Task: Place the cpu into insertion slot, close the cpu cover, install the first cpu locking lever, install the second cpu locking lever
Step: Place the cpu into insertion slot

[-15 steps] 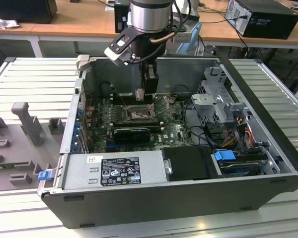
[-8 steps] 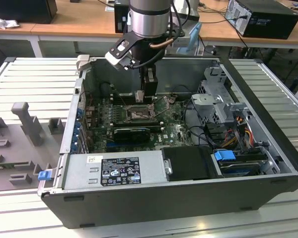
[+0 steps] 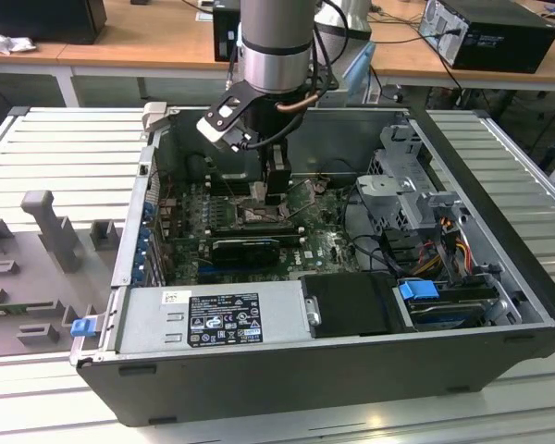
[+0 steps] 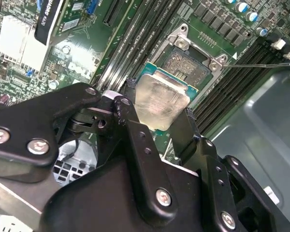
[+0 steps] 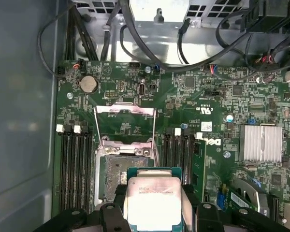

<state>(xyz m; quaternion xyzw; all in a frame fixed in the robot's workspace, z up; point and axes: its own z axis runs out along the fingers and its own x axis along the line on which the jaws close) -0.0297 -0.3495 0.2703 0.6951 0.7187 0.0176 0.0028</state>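
Note:
My gripper (image 3: 276, 188) reaches down into the open computer case and is shut on the cpu (image 5: 152, 200), a pale silver square on a green edge, with a black finger (image 5: 117, 205) on either side. In the second wrist view the cpu (image 4: 162, 102) hangs close above the insertion slot (image 4: 186, 63), offset to one side of it. The insertion slot (image 5: 117, 176) lies bare, its grey contact field showing. The cpu cover (image 5: 125, 109) stands swung open beyond the slot, and thin wire levers (image 5: 156, 140) run along its sides.
Black memory slots (image 5: 75, 164) flank the socket on both sides. A long black card (image 3: 245, 248) lies in front of the socket in the exterior view. A finned heatsink (image 5: 261, 143), loose cables (image 5: 135, 48), the power supply (image 3: 213, 319) and the drive cage (image 3: 407, 190) crowd the case.

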